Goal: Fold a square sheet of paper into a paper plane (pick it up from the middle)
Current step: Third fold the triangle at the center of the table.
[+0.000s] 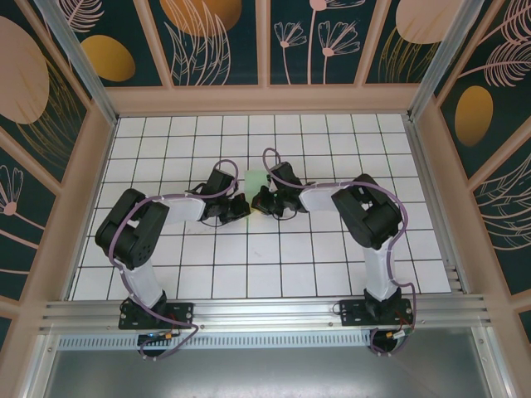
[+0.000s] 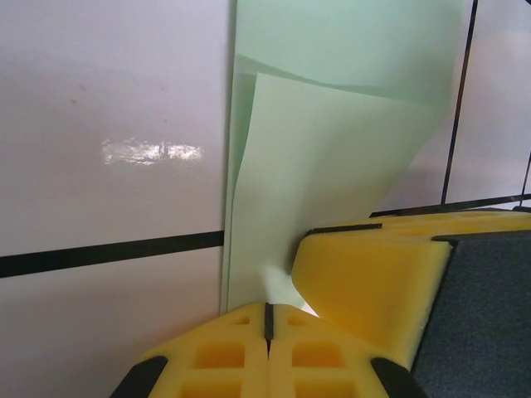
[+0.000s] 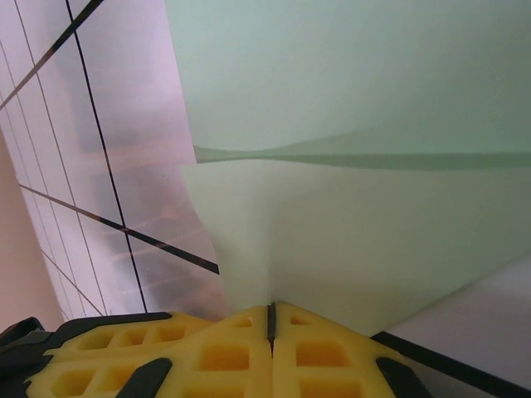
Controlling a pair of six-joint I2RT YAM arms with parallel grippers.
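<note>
The paper (image 2: 332, 166) sits in the middle of the table (image 1: 166, 249). The left gripper (image 2: 268, 319) and right gripper (image 3: 270, 319) both pinch its near edge, jaws tight together. It looks thin, light and floppy; hold gently.

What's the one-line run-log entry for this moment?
phase: folding | left gripper: shut on square sheet of paper | right gripper: shut on same sheet | sheet: pinched edge lifted, curling over itself

White table (image 1: 166, 249) with black grid lines; the square sheet of paper (image 1: 255, 179) lies mid-table, one part curled upward.
</note>
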